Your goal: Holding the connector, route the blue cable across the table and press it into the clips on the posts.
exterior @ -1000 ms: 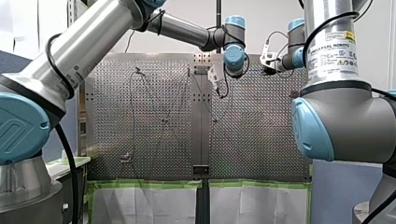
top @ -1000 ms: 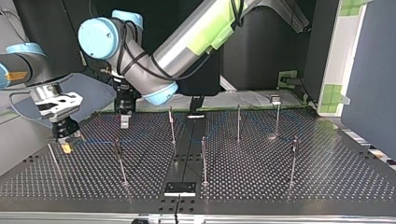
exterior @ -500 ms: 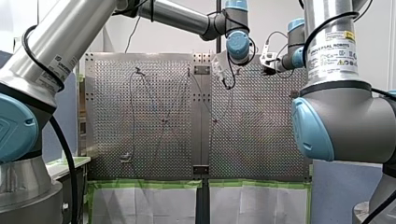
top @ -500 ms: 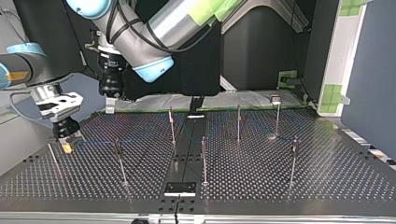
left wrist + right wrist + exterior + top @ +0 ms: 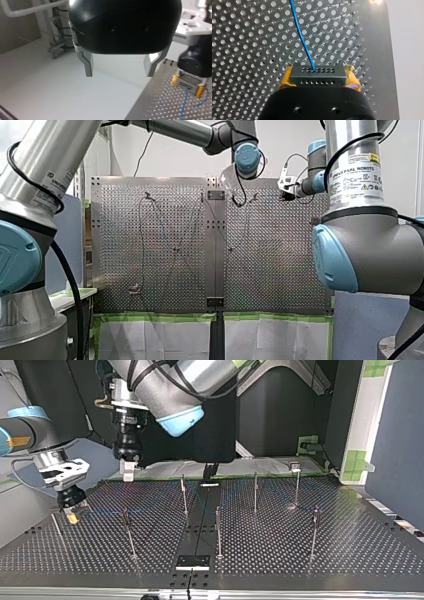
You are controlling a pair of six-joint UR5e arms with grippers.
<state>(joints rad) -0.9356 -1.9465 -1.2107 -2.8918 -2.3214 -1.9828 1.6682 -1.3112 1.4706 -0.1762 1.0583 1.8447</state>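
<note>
Right wrist view: your right gripper [image 5: 319, 79] clamps the connector [image 5: 316, 73], blue cable [image 5: 300, 32] trailing over the tabletop [image 5: 242, 50]. Your left gripper [image 5: 120, 67] hangs wide and empty. The cable passes the posts [image 5: 184, 495]; whether it is pressed home is too small to tell, so pressing likely remains.

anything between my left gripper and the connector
No object: in the left wrist view only a bare edge of the perforated table lies between my open left gripper and the connector, which my right gripper holds.
</note>
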